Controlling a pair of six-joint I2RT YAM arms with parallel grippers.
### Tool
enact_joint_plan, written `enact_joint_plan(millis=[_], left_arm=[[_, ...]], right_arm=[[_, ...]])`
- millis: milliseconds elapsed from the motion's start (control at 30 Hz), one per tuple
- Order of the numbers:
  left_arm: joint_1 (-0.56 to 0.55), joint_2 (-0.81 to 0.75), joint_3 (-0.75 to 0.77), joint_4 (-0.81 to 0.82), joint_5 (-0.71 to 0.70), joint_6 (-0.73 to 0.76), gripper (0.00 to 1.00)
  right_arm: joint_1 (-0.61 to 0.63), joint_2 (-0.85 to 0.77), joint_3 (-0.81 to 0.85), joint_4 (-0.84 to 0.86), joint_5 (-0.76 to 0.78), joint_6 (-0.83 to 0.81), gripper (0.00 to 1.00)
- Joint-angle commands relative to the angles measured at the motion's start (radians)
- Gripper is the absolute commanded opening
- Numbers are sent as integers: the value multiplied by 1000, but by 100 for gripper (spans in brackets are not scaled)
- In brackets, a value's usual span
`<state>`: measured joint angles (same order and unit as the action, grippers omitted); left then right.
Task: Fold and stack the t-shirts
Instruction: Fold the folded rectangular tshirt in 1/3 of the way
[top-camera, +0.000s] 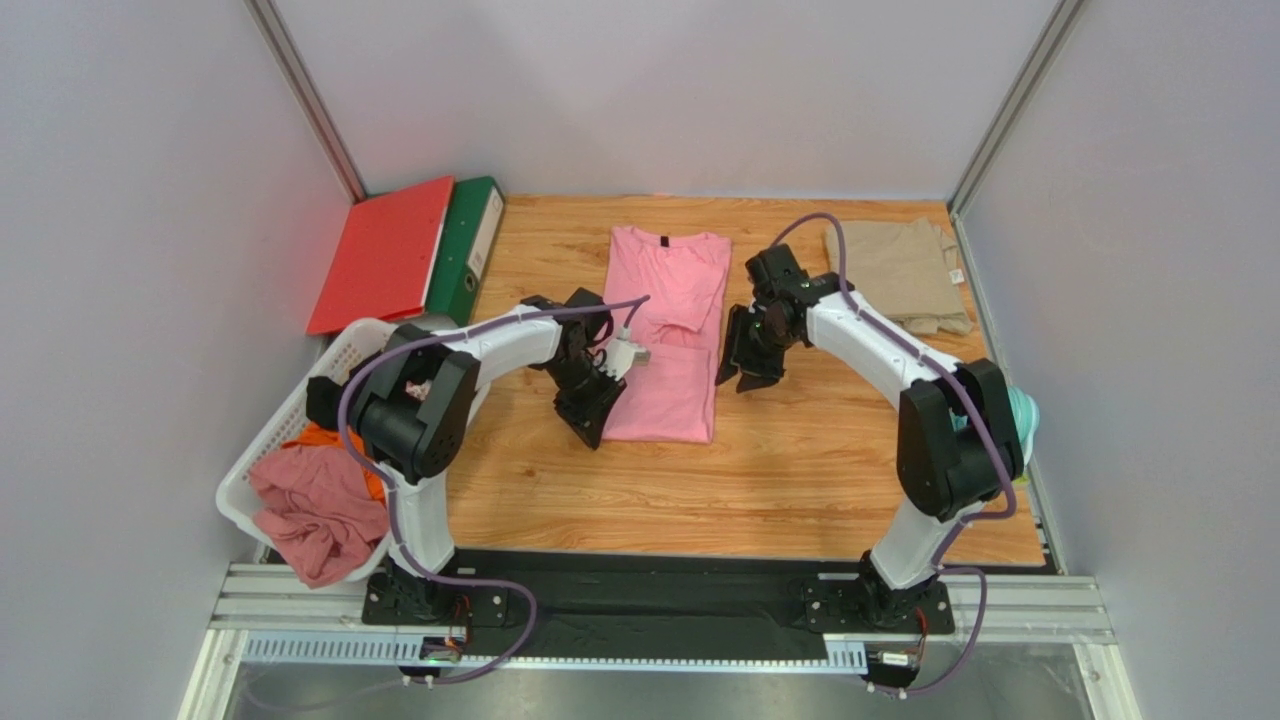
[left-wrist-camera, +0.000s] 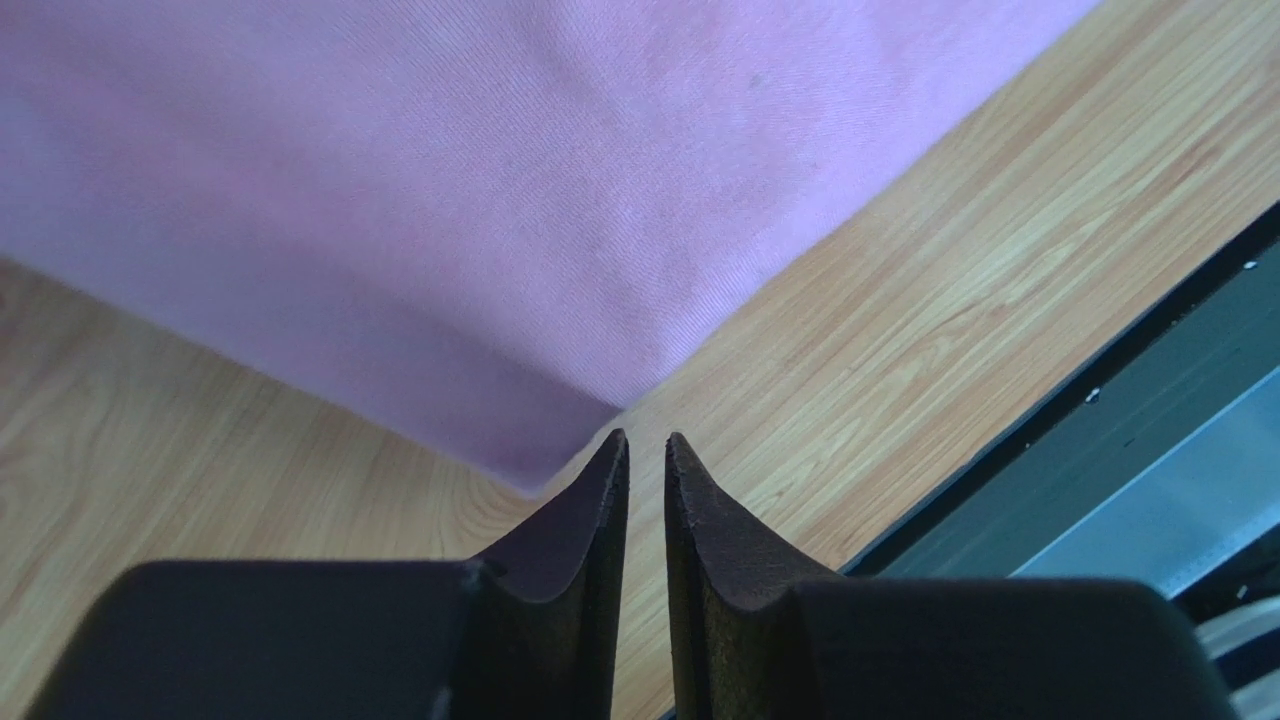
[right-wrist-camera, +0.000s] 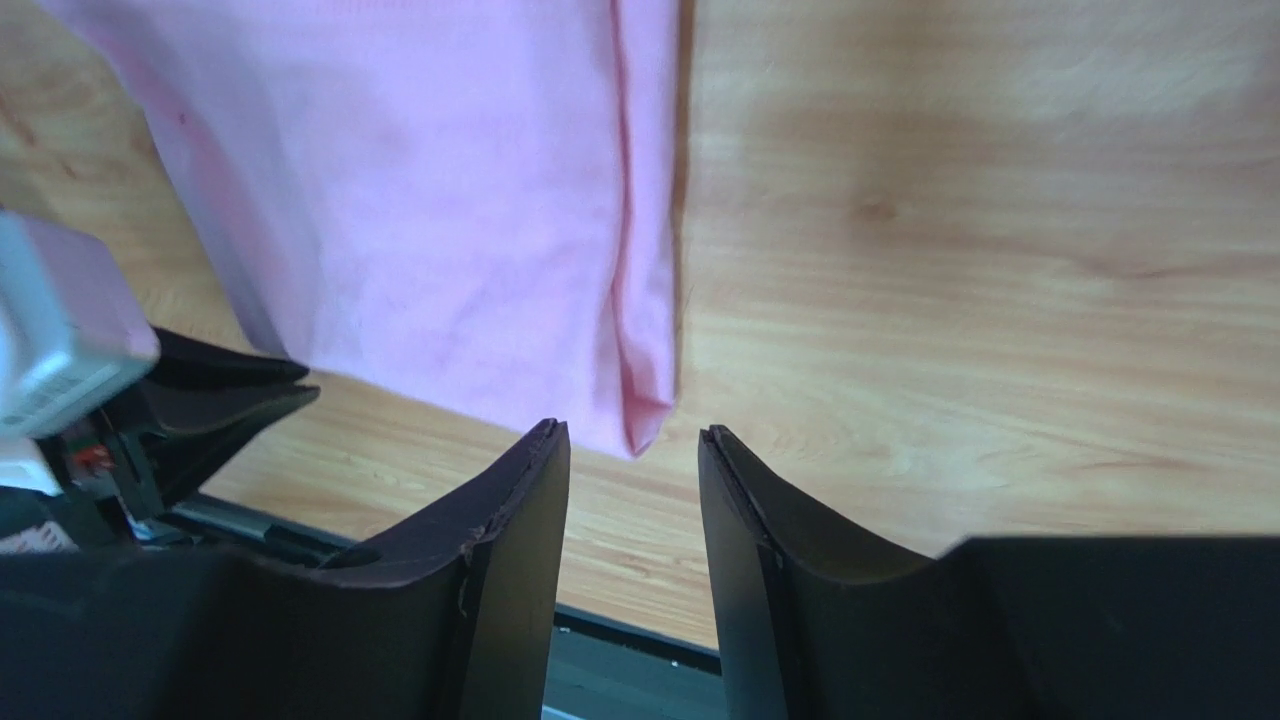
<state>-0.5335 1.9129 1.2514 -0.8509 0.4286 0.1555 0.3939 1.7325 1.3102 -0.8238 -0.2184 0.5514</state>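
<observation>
The light pink t-shirt (top-camera: 669, 323) lies folded into a long strip in the middle of the wooden table (top-camera: 812, 465), neck end towards the back. The khaki-beige t-shirt (top-camera: 902, 273) lies folded at the back right. My left gripper (top-camera: 589, 423) is at the pink strip's near left corner; in the left wrist view its jaws (left-wrist-camera: 643, 438) are almost closed with nothing between them, the shirt corner (left-wrist-camera: 451, 195) just ahead. My right gripper (top-camera: 745, 372) is beside the strip's right edge; in the right wrist view it (right-wrist-camera: 631, 428) is open and empty, the shirt's near right corner (right-wrist-camera: 421, 195) just beyond its tips.
A white basket (top-camera: 271, 443) with reddish and orange cloths stands at the left edge. A red binder (top-camera: 383, 252) and a green binder (top-camera: 469, 240) lie at the back left. Grey walls enclose the table. A black strip (top-camera: 676, 578) runs along the near edge.
</observation>
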Motion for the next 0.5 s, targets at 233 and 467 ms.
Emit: enact_joint_plan(millis=[233,467], left_arm=[[29,-179,163,-44,85,-25,21],[61,-101,134,4,64,-53,20]], right_arm=[[152,42,0,215,-248,155,42],[161,137,-87,469,-495,327,42]])
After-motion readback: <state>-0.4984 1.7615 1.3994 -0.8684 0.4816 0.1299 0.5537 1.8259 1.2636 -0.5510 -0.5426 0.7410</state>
